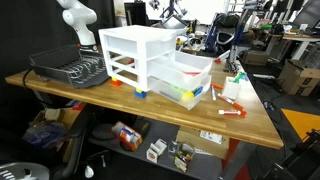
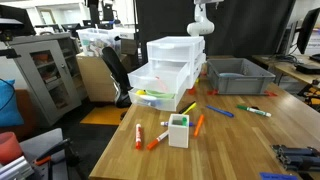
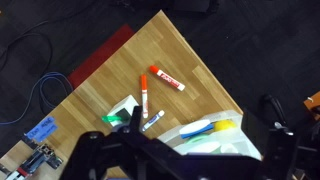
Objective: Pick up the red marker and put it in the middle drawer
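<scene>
**Red marker lies ahead of the empty hand**

On the wood surface near its corner, we see the marker's long axis running diagonally, just beside an orange marker. The hand is spread wide, holds nothing, and hovers well apart from it.

In an exterior view the camera stood back from the desk, a little higher than it. It looked across the long side at the drawers. In an exterior view the camera sat close to one end of the desk and looked along it, with the drawers farther back. Both exterior views showed the drawers and the desk top. The wrist view looked straight down from high up, past the dark end effector. It saw a corner of the desk and the open drawer, which both exterior views showed too.
</scene>
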